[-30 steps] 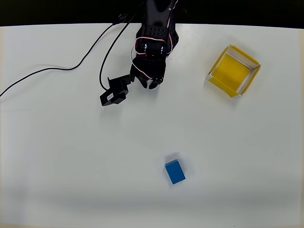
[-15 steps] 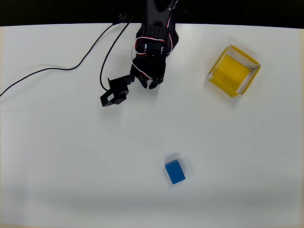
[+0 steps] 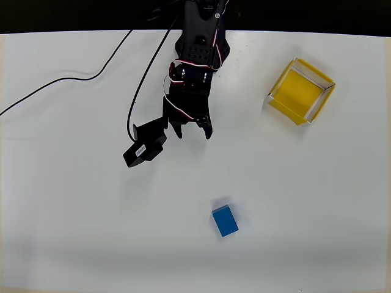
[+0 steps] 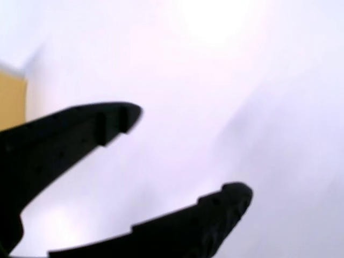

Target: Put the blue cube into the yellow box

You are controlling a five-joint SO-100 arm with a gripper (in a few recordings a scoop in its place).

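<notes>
Black arm reaching over white table, gripper spread and empty, blue cube well below, yellow box far right.

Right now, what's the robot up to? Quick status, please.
End effector open, empty, above the table. Blue cube lies loose on the table, apart from the end effector. Yellow box empty, off to the right in the overhead view. Nothing between end effector and cube.

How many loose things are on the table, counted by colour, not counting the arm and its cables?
Blue: 1, the blue cube
Yellow: 1, the yellow box, open-topped and holding nothing
Total: 2
</notes>
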